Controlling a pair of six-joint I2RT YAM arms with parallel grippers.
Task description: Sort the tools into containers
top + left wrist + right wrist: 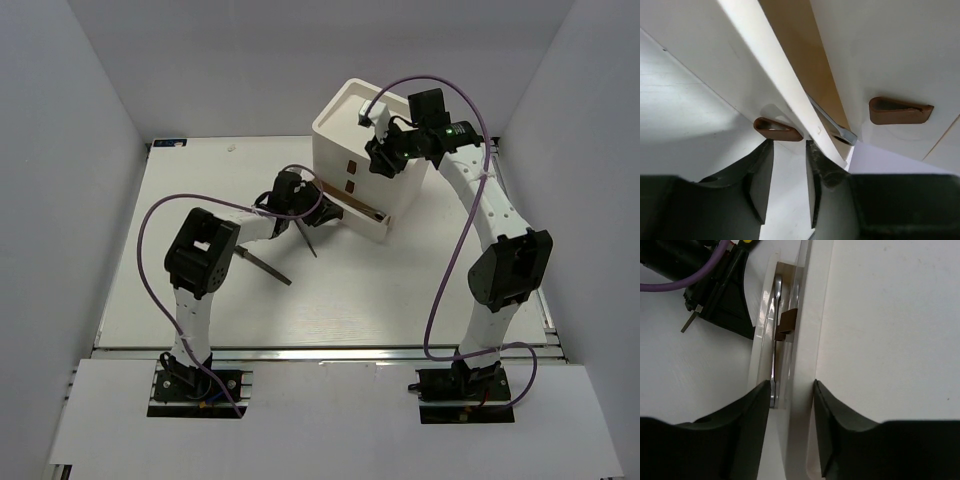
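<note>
Left gripper (790, 150): jaws parted, holding nothing, just short of the drawer tab (777, 130).
Right gripper (791, 390): also parted and empty, above the open bottom drawer (365, 215).
Wrench (832, 122): lies inside that drawer, near its front.
Risk: an off-centre push could skew the drawer and jam it in the white box (335, 160).
Also: the left arm could sweep the two thin tools (268, 266) on the table.

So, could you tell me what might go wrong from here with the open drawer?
The wrench lies close along the wall of the open drawer and might jam it on closing. The left gripper crowds that drawer and could collide with it. The left arm reaches over a dark tool on the table and may sweep it.
</note>
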